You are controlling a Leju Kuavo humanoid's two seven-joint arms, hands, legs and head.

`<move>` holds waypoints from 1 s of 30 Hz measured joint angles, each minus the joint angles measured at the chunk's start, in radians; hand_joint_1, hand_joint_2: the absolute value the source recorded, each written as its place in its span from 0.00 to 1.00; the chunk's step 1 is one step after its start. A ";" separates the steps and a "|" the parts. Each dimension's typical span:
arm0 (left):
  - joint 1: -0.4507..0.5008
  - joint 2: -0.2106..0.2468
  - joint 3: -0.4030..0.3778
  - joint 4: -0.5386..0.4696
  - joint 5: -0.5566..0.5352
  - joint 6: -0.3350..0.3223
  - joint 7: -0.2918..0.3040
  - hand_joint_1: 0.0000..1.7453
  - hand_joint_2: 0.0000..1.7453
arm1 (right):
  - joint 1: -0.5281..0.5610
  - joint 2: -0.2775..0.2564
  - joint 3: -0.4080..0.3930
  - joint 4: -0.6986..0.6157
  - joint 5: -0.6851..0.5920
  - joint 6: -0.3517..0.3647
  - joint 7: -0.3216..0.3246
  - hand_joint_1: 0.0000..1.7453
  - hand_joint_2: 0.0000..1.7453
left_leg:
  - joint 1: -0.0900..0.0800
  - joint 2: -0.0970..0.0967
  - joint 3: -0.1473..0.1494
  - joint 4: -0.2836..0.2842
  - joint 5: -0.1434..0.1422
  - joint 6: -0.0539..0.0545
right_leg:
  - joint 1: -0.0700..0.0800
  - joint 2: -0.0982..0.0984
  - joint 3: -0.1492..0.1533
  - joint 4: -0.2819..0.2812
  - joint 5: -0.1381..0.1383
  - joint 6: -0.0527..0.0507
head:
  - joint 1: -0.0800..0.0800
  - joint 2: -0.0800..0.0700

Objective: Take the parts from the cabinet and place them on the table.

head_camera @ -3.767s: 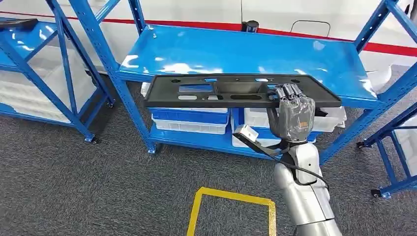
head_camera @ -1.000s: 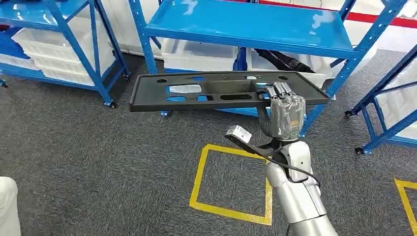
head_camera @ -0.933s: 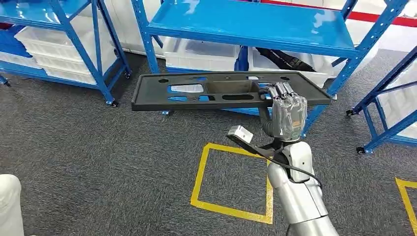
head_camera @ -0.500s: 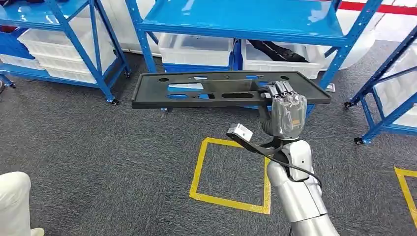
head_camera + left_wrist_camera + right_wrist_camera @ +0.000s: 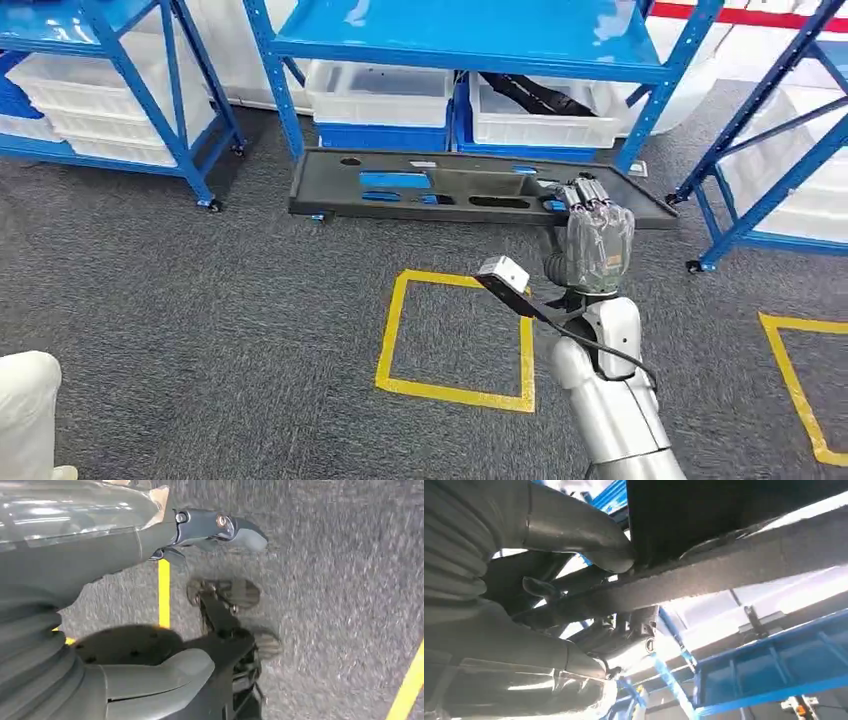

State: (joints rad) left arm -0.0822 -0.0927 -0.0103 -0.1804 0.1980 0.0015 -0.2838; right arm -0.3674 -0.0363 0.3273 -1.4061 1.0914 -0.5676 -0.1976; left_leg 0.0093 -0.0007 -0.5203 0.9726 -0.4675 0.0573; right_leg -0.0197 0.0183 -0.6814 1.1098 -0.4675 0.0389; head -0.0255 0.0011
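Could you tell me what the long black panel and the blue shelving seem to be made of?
The long black panel, held by the right hand, looks like moulded matte plastic: dull surface, shaped cut-outs and a raised rim. The blue shelving appears to be painted metal, since its deck gives glossy reflections.

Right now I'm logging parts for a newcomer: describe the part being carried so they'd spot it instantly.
Look in front of the blue shelving rack, above the grey carpet. The right robot hand holds a long black plastic panel near its right end. Unlike the white bins behind, it is flat, dark and pierced with cutouts.
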 joint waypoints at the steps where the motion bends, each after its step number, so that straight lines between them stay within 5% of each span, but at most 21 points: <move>1: 0.001 0.000 0.000 0.000 -0.001 0.000 0.002 0.00 1.00 | 0.009 -0.006 -0.005 0.000 -0.005 0.000 0.000 1.00 1.00 | -0.001 0.010 -0.008 0.000 0.006 0.001 | -0.001 -0.003 -0.035 0.089 -0.039 -0.001 | 0.002 0.000; 3: 0.002 0.000 0.000 0.000 -0.001 0.000 0.007 0.00 1.00 | 0.038 -0.017 -0.022 -0.001 -0.021 -0.002 -0.005 1.00 1.00 | -0.001 0.031 -0.023 0.002 0.015 0.000 | -0.002 -0.005 -0.070 0.203 -0.078 0.011 | 0.003 0.000; 4: 0.004 -0.001 0.000 0.000 -0.001 0.001 0.010 0.00 1.00 | 0.057 -0.027 -0.034 -0.001 -0.030 -0.003 -0.009 1.00 1.00 | -0.001 0.039 -0.028 0.002 0.019 -0.001 | -0.003 -0.008 -0.047 0.182 -0.071 0.019 | 0.003 0.000; 6: 0.009 -0.002 0.000 0.000 -0.001 0.005 0.019 0.00 1.00 | 0.082 -0.041 -0.056 -0.001 -0.040 -0.003 -0.021 1.00 1.00 | 0.000 0.057 -0.036 0.009 0.021 -0.006 | -0.007 -0.025 0.060 0.022 -0.025 0.039 | 0.005 0.000; 7: 0.012 -0.002 0.000 0.000 -0.001 0.005 0.020 0.00 1.00 | 0.087 -0.046 -0.065 -0.002 -0.045 -0.003 -0.024 1.00 1.00 | -0.001 0.067 -0.038 0.016 0.020 -0.008 | -0.007 -0.059 0.122 -0.078 -0.002 0.044 | 0.005 0.000; 8: 0.014 0.000 0.000 0.000 -0.001 0.006 0.023 0.00 1.00 | 0.091 -0.049 -0.072 -0.005 -0.047 -0.003 -0.028 1.00 1.00 | -0.013 0.077 -0.043 0.023 0.016 -0.016 | -0.002 -0.102 0.141 -0.115 -0.009 0.030 | 0.008 0.000; 12: 0.015 0.000 0.000 0.000 0.002 0.011 0.045 0.00 1.00 | 0.115 -0.071 -0.103 -0.005 -0.030 -0.002 -0.031 1.00 1.00 | -0.009 0.108 -0.044 0.024 0.024 -0.036 | 0.002 -0.055 0.127 -0.115 0.011 -0.005 | 0.000 0.000; 13: 0.015 0.000 0.000 0.000 0.005 0.015 0.053 0.00 1.00 | 0.115 -0.074 -0.109 -0.003 -0.025 -0.001 -0.031 1.00 1.00 | -0.004 0.100 -0.050 0.030 0.015 -0.044 | -0.008 -0.045 0.126 -0.119 0.019 -0.017 | 0.000 0.000; 14: 0.016 0.000 0.000 0.000 0.009 0.022 0.058 0.00 1.00 | 0.111 -0.077 -0.115 0.001 -0.024 0.000 -0.033 1.00 1.00 | 0.000 0.053 -0.061 0.063 -0.020 -0.050 | -0.008 -0.036 0.121 -0.119 0.023 -0.023 | -0.005 0.000; 15: 0.017 0.000 0.000 0.000 0.010 0.024 0.061 0.00 1.00 | 0.107 -0.081 -0.120 0.007 -0.022 0.001 -0.034 1.00 1.00 | 0.001 0.028 -0.082 0.117 -0.059 -0.053 | -0.008 -0.031 0.117 -0.119 0.026 -0.028 | -0.008 0.000; 17: 0.023 0.000 0.000 0.000 0.010 0.029 0.070 0.00 1.00 | 0.096 -0.086 -0.128 0.024 -0.022 0.001 -0.035 1.00 1.00 | 0.001 0.007 -0.153 0.283 -0.141 -0.057 | -0.004 -0.010 0.105 -0.117 0.034 -0.036 | -0.011 0.000; 18: 0.026 0.000 0.000 0.000 0.012 0.030 0.072 0.00 1.00 | 0.094 -0.088 -0.130 0.033 -0.024 0.001 -0.036 1.00 1.00 | 0.001 0.005 -0.176 0.335 -0.155 -0.056 | -0.002 0.003 0.100 -0.117 0.038 -0.035 | -0.013 0.000; 19: 0.028 0.000 0.000 0.000 0.012 0.032 0.073 0.00 1.00 | 0.093 -0.091 -0.133 0.041 -0.024 0.001 -0.037 1.00 1.00 | 0.001 0.002 -0.173 0.333 -0.142 -0.053 | 0.000 0.016 0.097 -0.117 0.042 -0.033 | -0.012 0.000; 21: 0.028 0.000 0.000 0.000 0.013 0.032 0.073 0.00 1.00 | 0.090 -0.096 -0.137 0.052 -0.027 0.001 -0.037 1.00 1.00 | 0.001 -0.006 -0.103 0.204 -0.065 -0.040 | 0.004 0.040 0.094 -0.117 0.048 -0.030 | -0.013 0.000; 22: 0.028 0.000 0.000 0.000 0.013 0.032 0.074 0.00 1.00 | 0.086 -0.096 -0.138 0.056 -0.027 0.001 -0.037 1.00 1.00 | 0.000 -0.025 -0.053 0.112 -0.024 -0.031 | 0.005 0.052 0.093 -0.117 0.050 -0.027 | -0.013 0.000; 23: 0.028 0.004 0.000 0.000 0.013 0.032 0.074 0.00 1.00 | 0.082 -0.096 -0.139 0.059 -0.027 0.001 -0.038 1.00 1.00 | 0.001 -0.075 -0.018 0.043 -0.016 -0.018 | 0.001 0.059 0.092 -0.117 0.053 -0.023 | -0.012 0.000; 24: 0.030 0.004 0.000 0.000 0.013 0.035 0.075 0.00 1.00 | 0.073 -0.098 -0.140 0.063 -0.031 0.000 -0.038 1.00 1.00 | 0.001 -0.076 -0.012 0.027 -0.019 -0.019 | 0.011 0.069 0.085 -0.114 0.057 -0.016 | -0.009 0.000; 27: 0.029 0.005 0.000 0.000 0.018 0.041 0.079 0.00 1.00 | 0.050 -0.100 -0.140 0.087 -0.038 0.000 -0.043 1.00 1.00 | -0.012 -0.046 -0.015 0.029 -0.013 -0.011 | -0.004 0.100 0.074 -0.121 0.073 0.007 | -0.011 0.000; 28: 0.028 0.000 0.000 0.000 0.019 0.041 0.079 0.00 1.00 | 0.036 -0.102 -0.140 0.099 -0.038 0.000 -0.048 1.00 1.00 | 0.000 -0.029 -0.016 0.008 0.003 -0.005 | 0.006 0.111 0.072 -0.118 0.076 0.014 | -0.010 0.000; 30: 0.025 0.000 0.001 0.000 0.021 0.043 0.077 0.00 1.00 | 0.006 -0.108 -0.138 0.127 -0.034 0.000 -0.051 1.00 1.00 | -0.001 -0.007 -0.016 0.000 0.016 0.005 | 0.008 0.022 0.026 -0.044 0.024 0.004 | 0.006 0.000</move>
State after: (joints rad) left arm -0.0570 -0.0923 -0.0095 -0.1804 0.2194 0.0443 -0.2068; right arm -0.3613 -0.1438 0.1892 -1.2790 1.0579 -0.5676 -0.2491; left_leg 0.0087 -0.0081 -0.5358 0.9725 -0.4517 0.0619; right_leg -0.0113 0.0403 -0.6554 1.0661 -0.4437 0.0426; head -0.0194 0.0011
